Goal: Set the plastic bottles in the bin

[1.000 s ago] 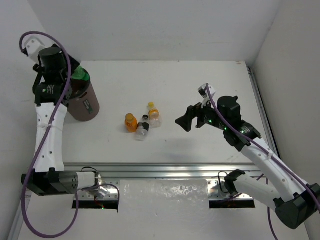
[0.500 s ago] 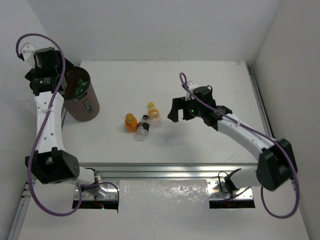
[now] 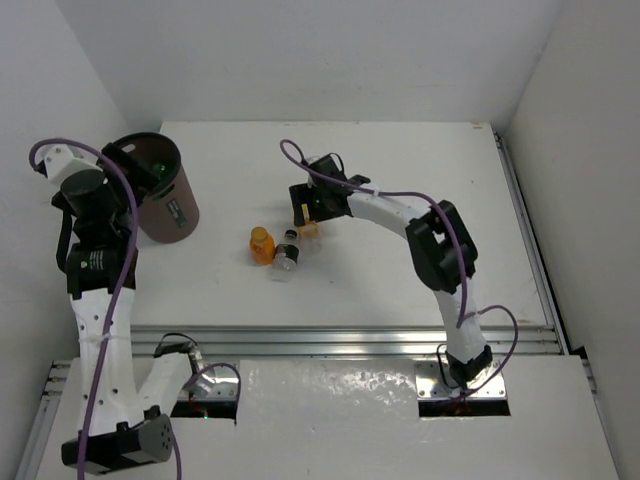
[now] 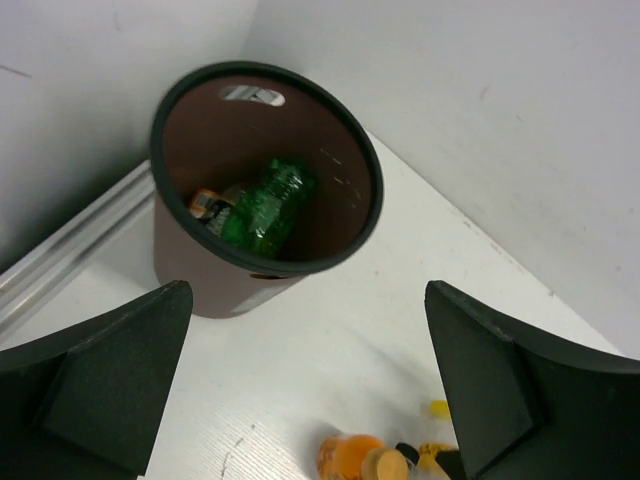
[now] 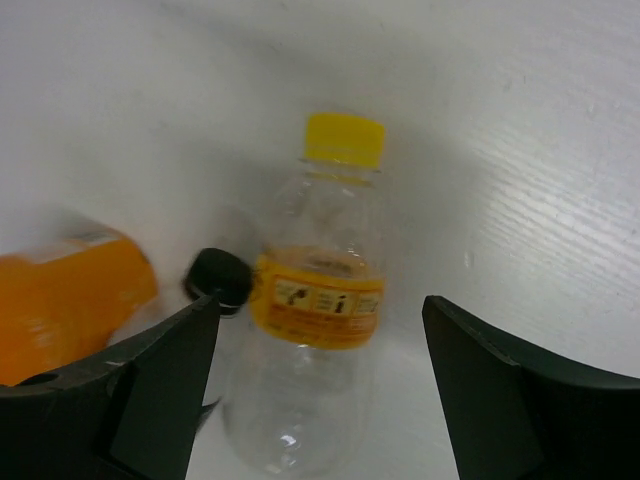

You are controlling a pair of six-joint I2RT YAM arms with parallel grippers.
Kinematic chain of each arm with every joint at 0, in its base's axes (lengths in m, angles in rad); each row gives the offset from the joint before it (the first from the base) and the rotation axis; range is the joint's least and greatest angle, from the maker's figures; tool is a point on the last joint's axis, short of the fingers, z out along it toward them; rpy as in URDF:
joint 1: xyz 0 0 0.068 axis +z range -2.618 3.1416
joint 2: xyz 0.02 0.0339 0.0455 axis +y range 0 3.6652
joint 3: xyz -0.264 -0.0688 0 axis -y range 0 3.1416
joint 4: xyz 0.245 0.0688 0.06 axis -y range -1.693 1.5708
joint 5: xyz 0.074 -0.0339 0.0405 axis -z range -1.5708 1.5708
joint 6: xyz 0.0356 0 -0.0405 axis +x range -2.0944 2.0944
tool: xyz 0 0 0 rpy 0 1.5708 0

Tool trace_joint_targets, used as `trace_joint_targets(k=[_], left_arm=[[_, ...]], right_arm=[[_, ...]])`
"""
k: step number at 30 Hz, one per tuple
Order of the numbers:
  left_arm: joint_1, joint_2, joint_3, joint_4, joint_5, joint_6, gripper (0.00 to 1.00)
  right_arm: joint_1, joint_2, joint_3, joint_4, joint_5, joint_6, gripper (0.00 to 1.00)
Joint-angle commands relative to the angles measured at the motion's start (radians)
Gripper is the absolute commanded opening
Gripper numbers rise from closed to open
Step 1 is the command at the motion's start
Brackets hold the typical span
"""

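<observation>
The dark brown bin (image 3: 152,216) stands at the table's left. In the left wrist view the bin (image 4: 200,285) holds a green bottle (image 4: 265,205) and an orange-labelled one (image 4: 205,203). My left gripper (image 3: 126,165) hangs by the bin's left rim; the left gripper (image 4: 310,400) is open and empty. Three bottles lie mid-table: an orange one (image 3: 262,244), a clear black-capped one (image 3: 286,256) and a clear yellow-capped one (image 3: 311,231). My right gripper (image 3: 307,210) is over the last. The right gripper (image 5: 320,400) is open, its fingers on either side of the yellow-capped bottle (image 5: 318,350) without touching it.
White walls close the table in at the back and on both sides. An aluminium rail (image 3: 340,340) runs along the near edge. The black cap (image 5: 218,280) and the orange bottle (image 5: 70,300) lie just left of my right fingers.
My left gripper opened, dropped the green bottle into the bin and drew back. The right arm swung left to the yellow-capped bottle, and its jaws have narrowed around it.
</observation>
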State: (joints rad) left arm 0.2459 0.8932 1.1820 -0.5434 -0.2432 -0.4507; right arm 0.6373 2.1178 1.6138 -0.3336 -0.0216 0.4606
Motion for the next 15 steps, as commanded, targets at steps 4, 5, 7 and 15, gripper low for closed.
trace_joint_targets(k=[4, 5, 7, 15], left_arm=[[-0.053, 0.047, -0.010, 0.063, 0.142, 0.043, 1.00], [-0.062, 0.059, -0.005, 0.063, 0.165, 0.047, 1.00], [-0.109, 0.079, 0.008, 0.053, 0.211, 0.050, 1.00], [-0.515, 0.141, 0.068, 0.059, 0.298, 0.010, 1.00]], right_arm=[[-0.005, 0.033, -0.020, -0.125, 0.071, 0.018, 0.78], [-0.010, 0.025, -0.053, -0.124, 0.074, 0.016, 0.71], [-0.013, -0.001, -0.089, -0.113, 0.081, 0.016, 0.58], [-0.047, -0.514, -0.529, 0.161, -0.027, -0.034, 0.26]])
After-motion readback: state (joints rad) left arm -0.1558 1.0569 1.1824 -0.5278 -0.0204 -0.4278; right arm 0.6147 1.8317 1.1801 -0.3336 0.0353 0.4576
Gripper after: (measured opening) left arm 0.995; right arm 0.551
